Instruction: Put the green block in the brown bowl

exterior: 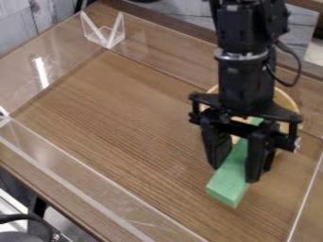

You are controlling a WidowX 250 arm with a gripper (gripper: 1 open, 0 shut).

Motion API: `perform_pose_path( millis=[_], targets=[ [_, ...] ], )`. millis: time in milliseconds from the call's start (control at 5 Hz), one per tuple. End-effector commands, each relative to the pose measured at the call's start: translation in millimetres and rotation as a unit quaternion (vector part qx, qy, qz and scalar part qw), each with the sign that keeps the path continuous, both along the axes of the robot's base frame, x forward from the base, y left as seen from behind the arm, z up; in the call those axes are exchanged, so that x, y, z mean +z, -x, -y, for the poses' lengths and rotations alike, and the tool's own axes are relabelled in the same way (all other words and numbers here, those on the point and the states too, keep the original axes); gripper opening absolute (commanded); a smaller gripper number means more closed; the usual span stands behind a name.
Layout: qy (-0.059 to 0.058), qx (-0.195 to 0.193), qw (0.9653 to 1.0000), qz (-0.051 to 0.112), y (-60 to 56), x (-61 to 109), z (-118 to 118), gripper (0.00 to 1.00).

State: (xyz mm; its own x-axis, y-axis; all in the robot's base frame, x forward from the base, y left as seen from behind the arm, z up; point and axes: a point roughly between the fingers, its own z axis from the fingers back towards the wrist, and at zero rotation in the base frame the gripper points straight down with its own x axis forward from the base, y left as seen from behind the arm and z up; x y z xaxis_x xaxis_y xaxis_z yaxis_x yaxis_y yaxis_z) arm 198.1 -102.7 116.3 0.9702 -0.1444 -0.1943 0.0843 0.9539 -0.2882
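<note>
The arm is carrying the green block (229,185) towards the brown bowl (289,98); that, I'd judge, is the step in hand. The jaws (235,156) are pinching the block between their dark fingers, and its lower end is jutting out beneath them, towards me. The bowl is sitting behind the arm on the wooden table (113,118), mostly hidden, only parts of its rim and wall peeping out. From here I can't tell how high the block is hanging. The next move probably calls for going farther back, with the block high enough to pass the near rim, then letting go once it is fully over the hollow. The block itself is looking bright green, flat and longish, matte, with plain straight edges; the jaws are hiding its middle.
</note>
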Motion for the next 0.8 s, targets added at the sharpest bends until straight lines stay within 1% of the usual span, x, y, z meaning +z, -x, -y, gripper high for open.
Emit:
perform_pose_path(
  millis=[0,200,600],
  targets=[
    [0.017,0.008,0.9988,0.045,-12.0,24.3,-3,0.00],
    [0.021,0.017,0.9980,0.058,-18.3,30.3,-7,0.00],
    [0.029,0.024,0.9963,0.078,-25.6,36.2,-10,0.00]
  ],
)
